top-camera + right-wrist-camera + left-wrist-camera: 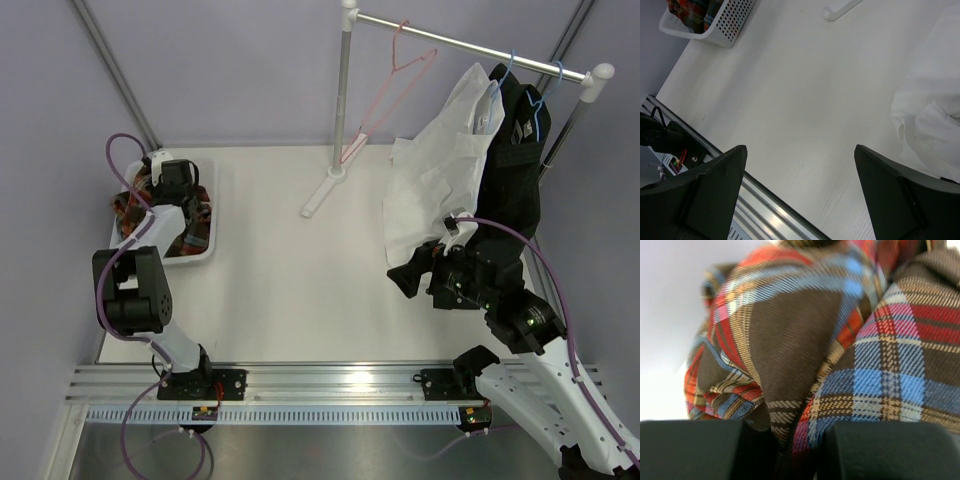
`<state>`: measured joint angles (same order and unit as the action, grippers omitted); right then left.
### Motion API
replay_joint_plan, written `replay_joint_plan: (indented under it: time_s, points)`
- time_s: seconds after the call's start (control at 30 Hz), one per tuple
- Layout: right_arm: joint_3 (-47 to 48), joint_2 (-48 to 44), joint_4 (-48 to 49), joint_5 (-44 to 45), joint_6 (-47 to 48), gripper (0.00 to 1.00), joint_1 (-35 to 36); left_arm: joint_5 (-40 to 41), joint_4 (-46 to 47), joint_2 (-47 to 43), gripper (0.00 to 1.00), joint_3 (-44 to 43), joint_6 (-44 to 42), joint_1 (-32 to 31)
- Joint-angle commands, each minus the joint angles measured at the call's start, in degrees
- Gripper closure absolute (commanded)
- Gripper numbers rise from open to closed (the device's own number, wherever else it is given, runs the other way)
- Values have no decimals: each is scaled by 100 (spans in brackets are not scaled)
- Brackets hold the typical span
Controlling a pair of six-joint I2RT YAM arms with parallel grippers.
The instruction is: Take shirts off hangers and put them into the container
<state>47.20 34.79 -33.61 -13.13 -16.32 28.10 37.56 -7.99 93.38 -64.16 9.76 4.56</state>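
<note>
1. White basket (205, 255) sits on the table (300, 290), well left of the rail (450, 37). The plaid shirt (197, 226) lies bunched in it, largely hidden from above by the left arm.
2. The left gripper (797, 440) reaches down into the basket, its fingertips out of sight from above. Its wrist view shows the jaws narrow, with a fold of plaid pinched in the gap. Cloth fills that view and blurs near the lens, so the basket's walls cannot be made out there.
3. The pink hanger (397, 48) hangs bare and tilted near the rail's left end.
4. The right gripper (799, 150) hovers over bare table below the rail, jaws wide with nothing between them, near the white shirt's lower edge.
5. The white shirt (440, 170) hangs from the rail's right half and spreads down and leftward. Whether its hem touches the table I cannot tell. The right wrist view cuts it off at the frame's edge.
6. The black shirt (515, 170) hangs at the rail's right end, touching the white shirt, its lower part hidden behind the right arm.
7. Of the blue hangers (541, 108), only the hooks and short bits of wire show at the two collars.
</note>
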Motion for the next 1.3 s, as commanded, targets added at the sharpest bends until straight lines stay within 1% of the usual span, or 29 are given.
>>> replay_joint_plan:
  time_s: [0.0,0.1,0.17,0.2,0.3,0.33,0.4,0.43,0.47,0.5,0.53,0.57,0.7,0.73,0.8,0.83,0.87,0.9,0.93,0.97,1.0,1.03,1.07,1.1,1.13,1.17,1.2,1.23,1.27]
  points:
    - [-27,-7,258,-120,23,2,-15,-678,0,267,100,-368,289,-34]
    - [-44,2,267,-120,23,2,-15,-934,-290,557,99,-588,351,-43]
    - [-53,-7,276,-120,23,2,-15,-935,-510,751,93,-676,369,-43]
    - [-44,2,276,-120,23,2,-15,-935,-580,795,83,-720,369,-43]
    - [-36,2,267,-102,23,2,-15,-978,-756,796,64,-835,378,-34]
    - [-27,-7,275,-94,23,2,-23,-1005,-774,743,47,-852,386,-43]
    - [8,-16,241,-94,15,2,-15,-1101,-836,542,31,-905,404,-43]
    - [61,-24,232,-85,14,2,-15,-1137,-932,462,19,-975,413,-34]
    - [96,-16,223,-76,14,2,-15,-1180,-1002,366,15,-1036,430,-43]
    - [183,-24,188,-59,14,2,-15,-1303,-1168,165,8,-1107,439,-34]
    - [228,-24,188,-59,23,2,-15,-1356,-1266,41,8,-1177,465,-43]
    - [272,-24,153,-50,15,2,-23,-1418,-1354,-82,2,-1291,492,-43]
    - [675,19,-23,117,76,2,-15,-1795,-1924,-741,1,-1607,597,-43]
    - [772,37,-75,196,93,2,-15,-1857,-2021,-1021,1,-1669,606,-43]
    - [1096,107,-251,468,120,2,-15,-2111,-2215,-1339,1,-1722,632,-43]
    - [1255,168,-321,617,120,2,-15,-2217,-2251,-1706,1,-1705,632,-43]
    - [1413,308,-557,958,120,2,-15,-2366,-2268,-1892,1,-1679,606,-43]
    - [1789,405,-716,1144,137,2,-15,-2811,-2269,-2077,1,-1644,537,-43]
    - [2028,545,-866,1293,137,1,-23,-3085,-2277,-2261,1,-1504,518,-34]
    - [2256,825,-1198,1817,137,1,-15,-3393,-2277,-2629,1,-1425,510,-51]
    - [2511,959,-1349,2040,129,1,-23,-3987,-2277,-2806,1,-1319,527,-51]
    - [2948,1090,-1446,2268,129,1,-15,-4254,-2269,-2982,1,-1101,501,-86]
    - [3379,1353,-1595,2706,129,1,-15,-4666,-2269,-3288,1,-977,466,-121]
    - [3592,1486,-1649,2901,146,1,-15,-4792,-2260,-3457,1,-828,448,-122]
    - [3821,1626,-1693,3338,146,1,-15,-4889,-2260,-3615,1,-678,404,-191]
    - [4023,1906,-1772,3534,164,1,-15,-4916,-2260,-3791,1,-372,360,-244]
    - [4417,2048,-1790,3701,207,1,-15,-4838,-2260,-4106,1,-212,317,-358]
    - [4603,2198,-1807,3895,234,1,-15,-4802,-2260,-4257,1,-63,273,-411]
    - [4762,2504,-1825,4271,252,1,-23,-4785,-2251,-4389,1,217,229,-420]
